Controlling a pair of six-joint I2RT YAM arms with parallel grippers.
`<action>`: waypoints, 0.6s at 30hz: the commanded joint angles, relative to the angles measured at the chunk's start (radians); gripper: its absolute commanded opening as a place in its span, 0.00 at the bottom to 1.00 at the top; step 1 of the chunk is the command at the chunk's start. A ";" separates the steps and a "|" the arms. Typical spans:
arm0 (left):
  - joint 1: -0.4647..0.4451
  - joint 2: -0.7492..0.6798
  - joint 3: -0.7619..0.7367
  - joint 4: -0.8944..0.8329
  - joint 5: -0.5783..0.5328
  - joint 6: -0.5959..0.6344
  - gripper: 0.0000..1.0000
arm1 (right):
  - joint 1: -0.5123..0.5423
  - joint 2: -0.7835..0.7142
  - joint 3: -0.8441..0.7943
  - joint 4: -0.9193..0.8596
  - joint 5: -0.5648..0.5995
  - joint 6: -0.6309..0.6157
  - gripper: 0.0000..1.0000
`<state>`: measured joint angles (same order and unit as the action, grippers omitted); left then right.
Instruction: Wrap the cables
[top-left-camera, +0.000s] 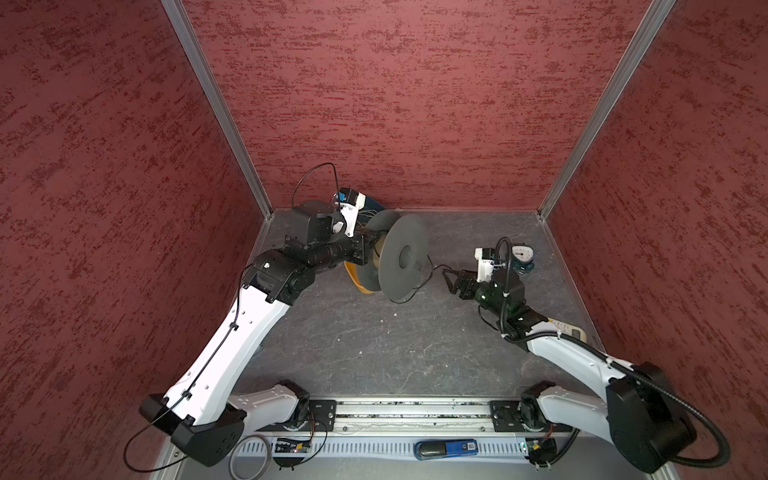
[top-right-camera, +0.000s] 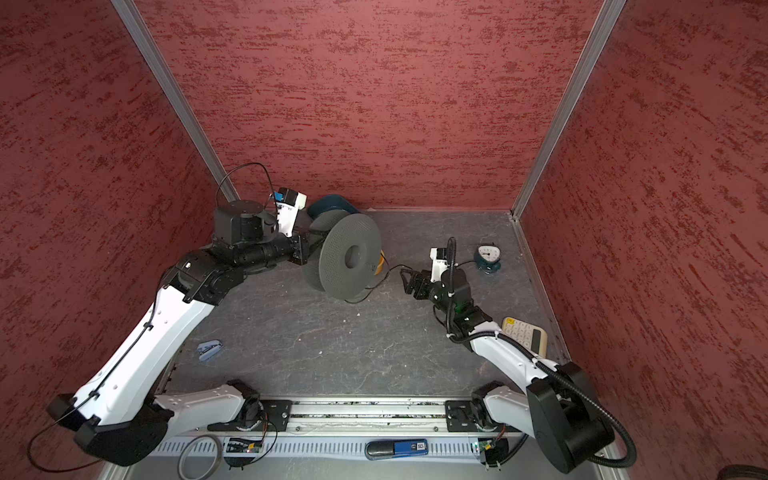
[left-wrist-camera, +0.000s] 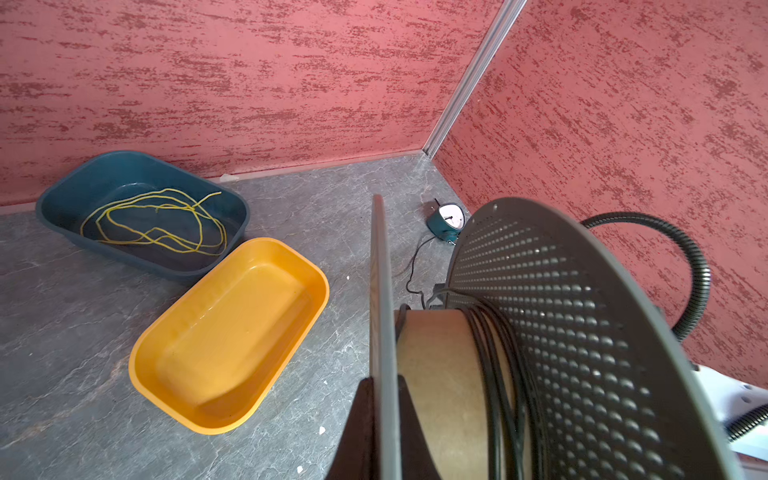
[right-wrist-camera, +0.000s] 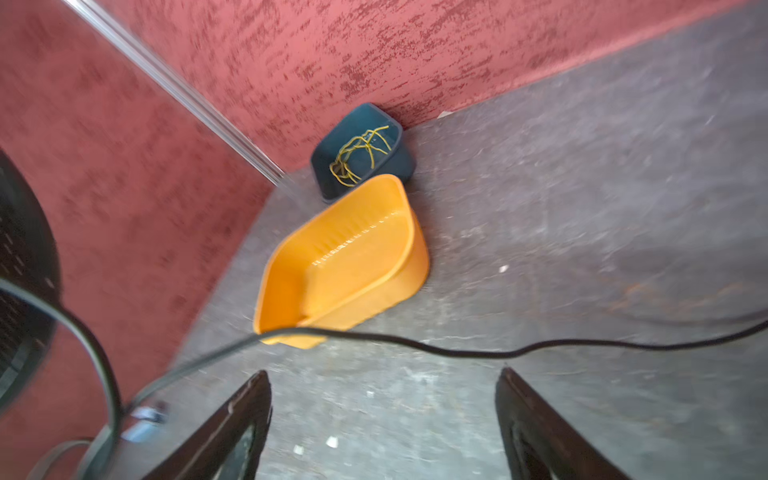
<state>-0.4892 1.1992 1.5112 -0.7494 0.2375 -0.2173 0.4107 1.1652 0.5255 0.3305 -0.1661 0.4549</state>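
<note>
My right gripper (right-wrist-camera: 382, 415) gapes wide, cable (right-wrist-camera: 457, 352) just ahead of it — thin, limp, light; pinch the slack there; left gripper (left-wrist-camera: 384, 386) clamped on spool (left-wrist-camera: 561, 332) flange.

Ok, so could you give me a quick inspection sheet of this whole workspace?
Surface: grey table, few white specks.
Job's things: reel with black cord partly wound, rest trailing loose.
Clutter: empty yellow tray; blue tray holding yellow wire; clock, calculator, stapler.
Grippers: left gripper shut on the reel's rim; right gripper open, cord just ahead.
Cables: ribbed hose on right arm.
Surroundings: red walls.
</note>
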 joint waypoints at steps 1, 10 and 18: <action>0.011 0.004 0.053 0.045 0.045 -0.034 0.00 | 0.007 -0.011 0.035 -0.072 0.057 -0.239 0.85; 0.029 0.028 0.083 0.023 0.118 -0.066 0.00 | 0.087 0.073 0.066 0.069 0.136 -0.456 0.84; 0.073 0.028 0.096 -0.005 0.207 -0.096 0.00 | 0.124 0.137 0.134 0.144 0.118 -0.576 0.79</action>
<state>-0.4355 1.2419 1.5661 -0.8005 0.3698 -0.2810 0.5304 1.2896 0.6201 0.4011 -0.0513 -0.0315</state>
